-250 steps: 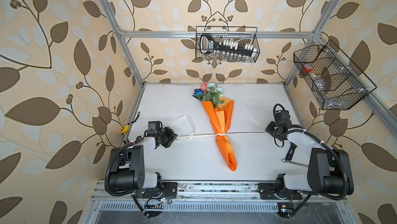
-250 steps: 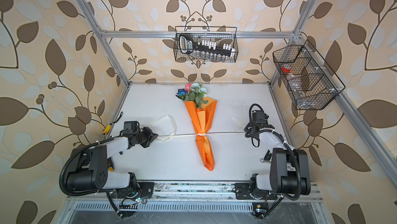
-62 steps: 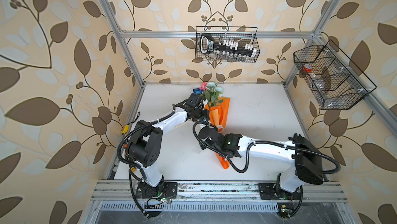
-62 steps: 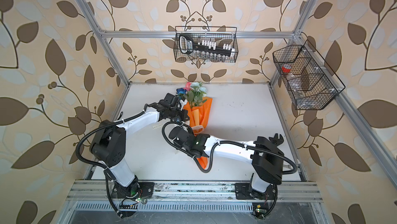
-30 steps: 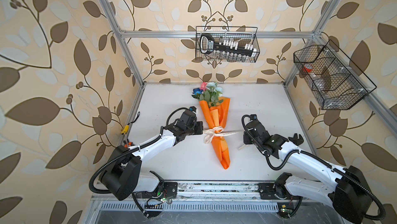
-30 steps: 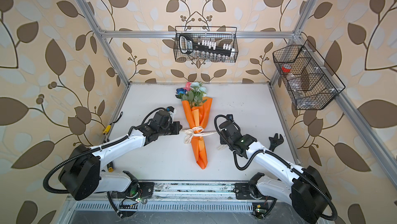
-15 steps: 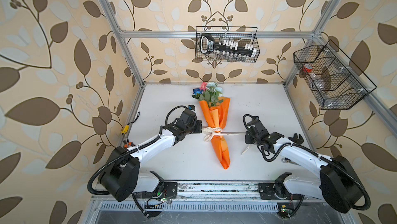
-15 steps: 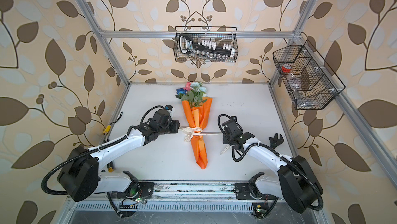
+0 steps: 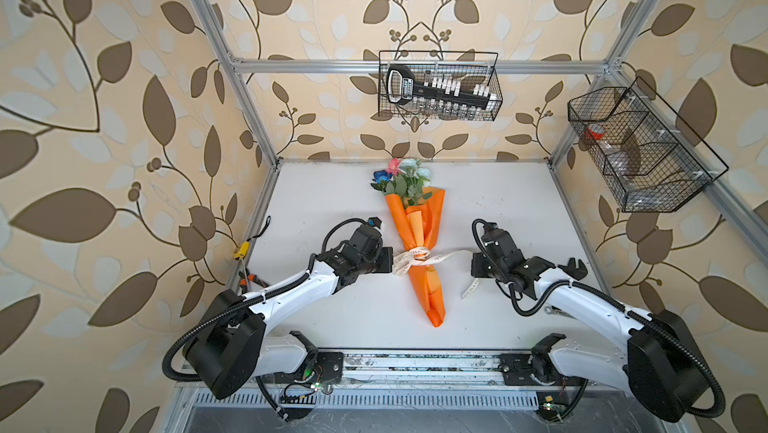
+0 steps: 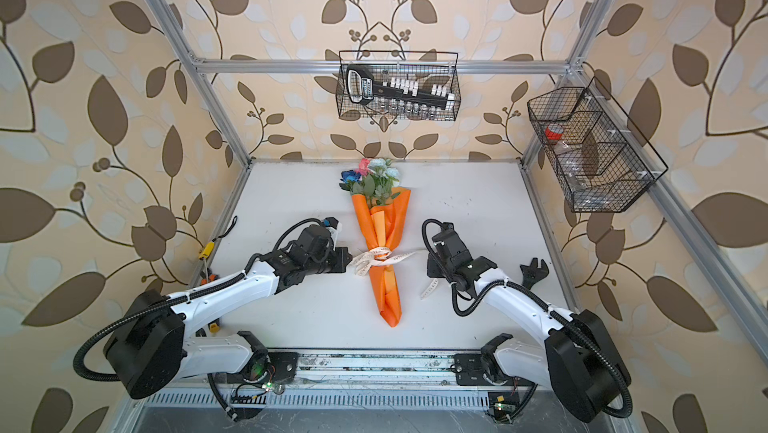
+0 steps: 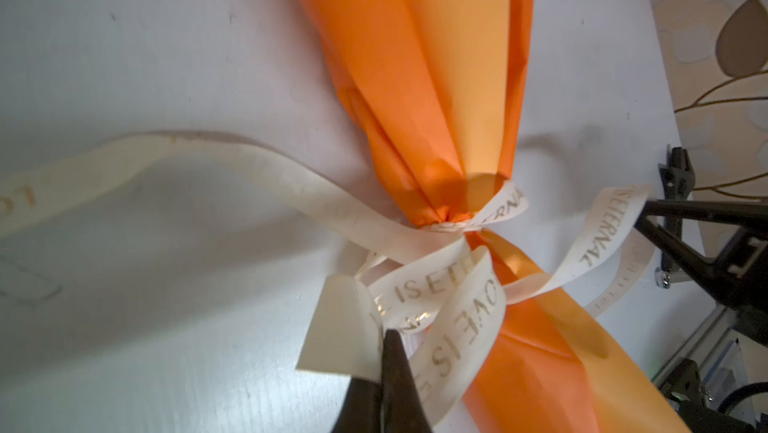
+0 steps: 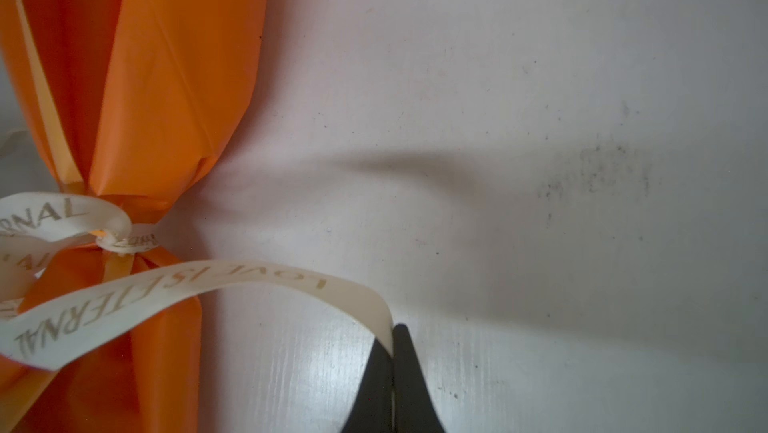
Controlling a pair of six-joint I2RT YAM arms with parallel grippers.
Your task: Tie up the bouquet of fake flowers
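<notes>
Your white tabletop [image 9: 332, 202] carries the bouquet [image 9: 415, 227] in its middle. It lies flat, with the pink, pale and dark blue blooms toward the far edge and the pointed end of the orange wrap toward the near edge.

A cream ribbon [image 9: 419, 254] with dark lettering is cinched around the narrow waist of the wrap, which it pinches in tightly. Several loops bunch together at the knot. From the left wrist view you can't quite tell whether they form a finished bow.

Your left fingers [image 11: 395, 368] sit just beside the wrap on its left-edge side. They are pressed fully together, pinching a fold of ribbon close to the knot. Your right fingers [image 12: 405, 368] are farther out toward the right edge. They too are clamped tight, on the ribbon's long tail, which arcs from the knot to their tips. A loose end trails on the tabletop beyond them, in both top views.

A black wrench [image 9: 575, 267] lies near the right edge.
</notes>
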